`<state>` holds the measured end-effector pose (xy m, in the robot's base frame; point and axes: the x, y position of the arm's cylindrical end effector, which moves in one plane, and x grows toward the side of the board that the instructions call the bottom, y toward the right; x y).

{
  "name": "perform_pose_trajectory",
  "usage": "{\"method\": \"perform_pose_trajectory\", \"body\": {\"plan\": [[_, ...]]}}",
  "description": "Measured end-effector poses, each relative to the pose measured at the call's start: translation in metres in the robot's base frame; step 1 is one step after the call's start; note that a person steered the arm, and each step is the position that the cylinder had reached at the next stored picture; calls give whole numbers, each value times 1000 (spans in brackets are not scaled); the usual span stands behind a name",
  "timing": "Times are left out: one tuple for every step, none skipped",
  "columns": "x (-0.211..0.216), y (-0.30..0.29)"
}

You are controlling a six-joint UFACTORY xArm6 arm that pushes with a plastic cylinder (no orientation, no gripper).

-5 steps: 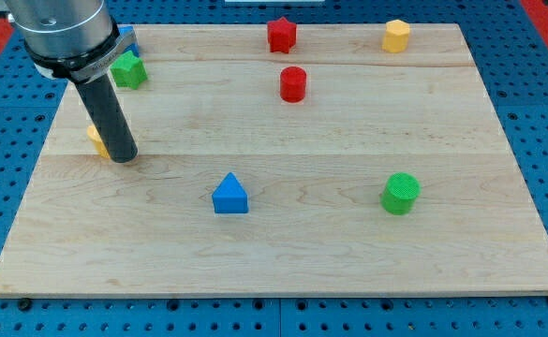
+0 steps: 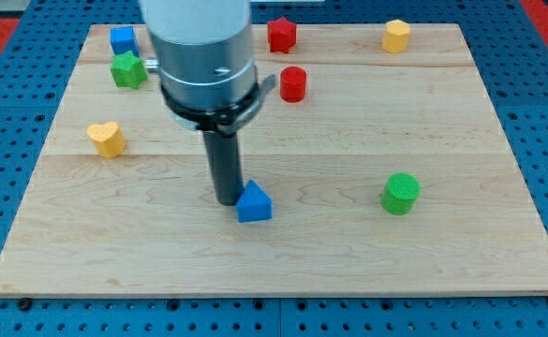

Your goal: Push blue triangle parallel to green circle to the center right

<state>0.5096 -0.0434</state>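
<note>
Against my tip's (image 2: 227, 200) right, blue triangle (image 2: 254, 203)

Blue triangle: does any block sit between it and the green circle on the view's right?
No. The board between the blue triangle and the green circle looks bare. My tip sits against the triangle's left side.

arm: fat silver-grey cylinder, kinda brushed-metal look
collar: black clamp ring round its base, small tab sticking out on the view's right
rod: straight, dark, matte, way thinner than the cylinder
my tip (image 2: 227, 201): plain blunt end, same dark colour
</note>
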Motion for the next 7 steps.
{"method": "perform_pose_trajectory", "body": {"plan": [[23, 19], [51, 32], [51, 64], [48, 91], [37, 113], [19, 121], [-5, 135]]}}
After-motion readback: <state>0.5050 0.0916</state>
